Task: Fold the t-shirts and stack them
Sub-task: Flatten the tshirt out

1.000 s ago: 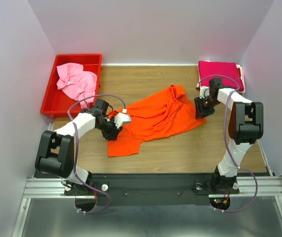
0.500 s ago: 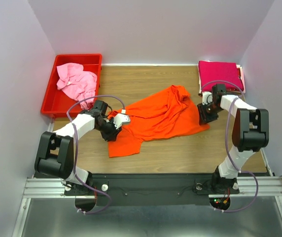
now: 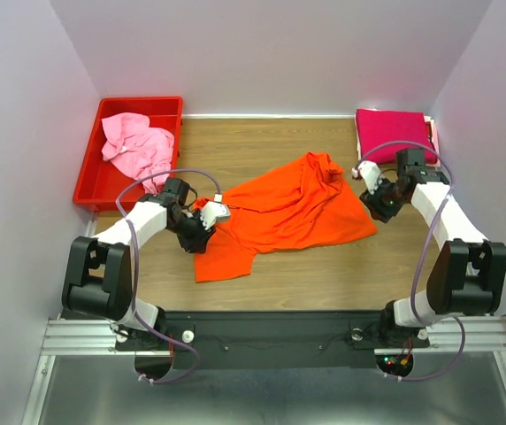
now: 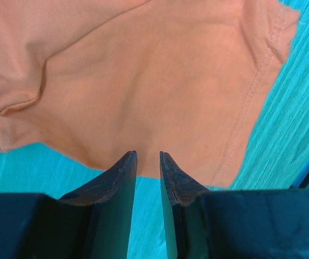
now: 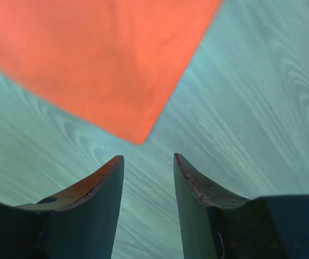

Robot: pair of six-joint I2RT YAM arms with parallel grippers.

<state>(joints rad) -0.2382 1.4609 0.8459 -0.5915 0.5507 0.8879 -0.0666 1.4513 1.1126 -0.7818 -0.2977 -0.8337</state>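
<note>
A wooden table point(image 3: 324, 266) is seen from above, and across its middle the orange t-shirt point(image 3: 279, 212) is spread out, crumpled and unfolded. A red bin point(image 3: 92, 177) is set at the far left corner, and the light pink t-shirt point(image 3: 138, 146) is heaped inside it. The magenta t-shirt point(image 3: 393, 133) is laid folded at the far right corner.

The left gripper point(image 4: 148, 155) is placed at the orange shirt's left edge. Its jaws are held a narrow gap apart, the hem lies right at their tips, and no cloth is seen clamped between them.

The right gripper point(image 5: 148, 157) is held over bare wood with its jaws spread. The shirt's right corner lies just beyond its fingertips and is not touched by them.
</note>
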